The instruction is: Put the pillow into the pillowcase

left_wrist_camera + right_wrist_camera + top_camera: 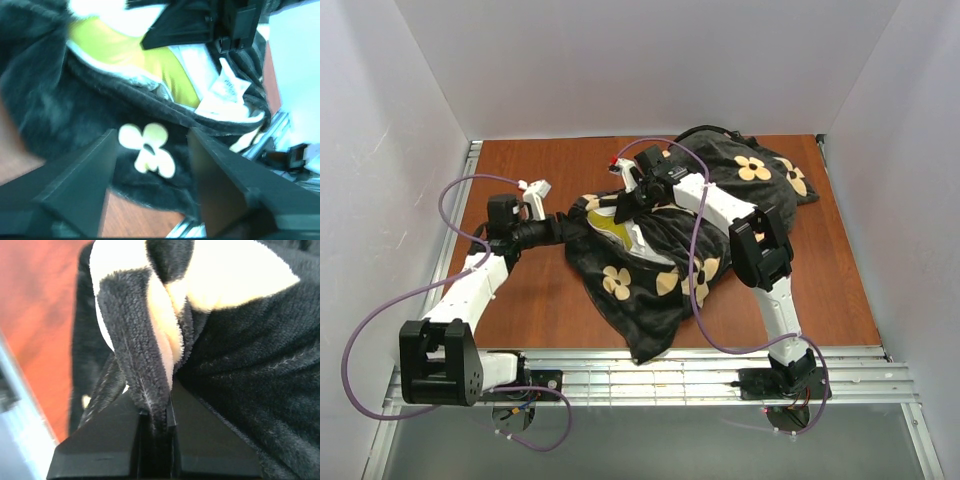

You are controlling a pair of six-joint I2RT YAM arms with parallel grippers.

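Note:
The black plush pillowcase (640, 275) with tan flowers lies across the middle of the table. The white pillow (620, 228) with its yellow band shows in the open mouth of the case, mostly covered by it. In the left wrist view the yellow band (125, 55) and a white tag sit inside the case's rim (100, 90). My left gripper (567, 226) is open at the case's left edge, empty (152, 165). My right gripper (632, 196) is shut on a fold of the pillowcase (145, 365) at the top of the opening.
A second heap of the black fabric (760, 170) lies at the back right. The wooden table (530, 290) shows to the left and right of the case. A metal rail (670, 375) runs along the near edge. White walls enclose the table.

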